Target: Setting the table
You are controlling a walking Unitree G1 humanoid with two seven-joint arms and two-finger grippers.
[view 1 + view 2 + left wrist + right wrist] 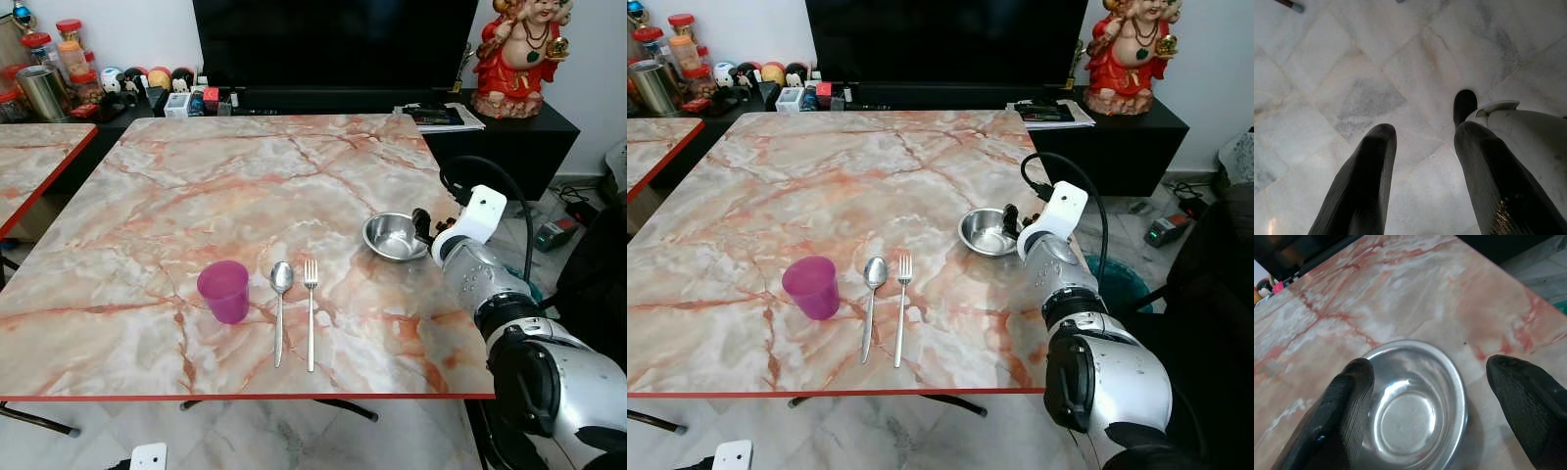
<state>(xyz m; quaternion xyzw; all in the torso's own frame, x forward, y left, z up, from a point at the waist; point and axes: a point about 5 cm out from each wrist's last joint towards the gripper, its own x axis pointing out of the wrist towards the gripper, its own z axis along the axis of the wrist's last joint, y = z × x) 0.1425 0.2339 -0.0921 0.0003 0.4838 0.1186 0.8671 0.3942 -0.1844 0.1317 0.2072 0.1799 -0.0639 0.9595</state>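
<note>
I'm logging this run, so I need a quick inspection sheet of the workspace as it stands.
Surface: marble-pattern table, red edging.
Job's things: pink cup, spoon and fork side by side; steel bowl standing empty near the right edge.
Clutter: nothing seen on the table.
Hands: right hand open around the bowl's rim; left hand open above the floor.
Cables: black cable on the right arm.
Surroundings: TV, red figurine, jars.

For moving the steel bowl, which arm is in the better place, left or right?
Right. The right tool is open at the steel bowl, one finger over its rim and one outside, near the table's right edge. The left tool hangs open over the floor.
</note>
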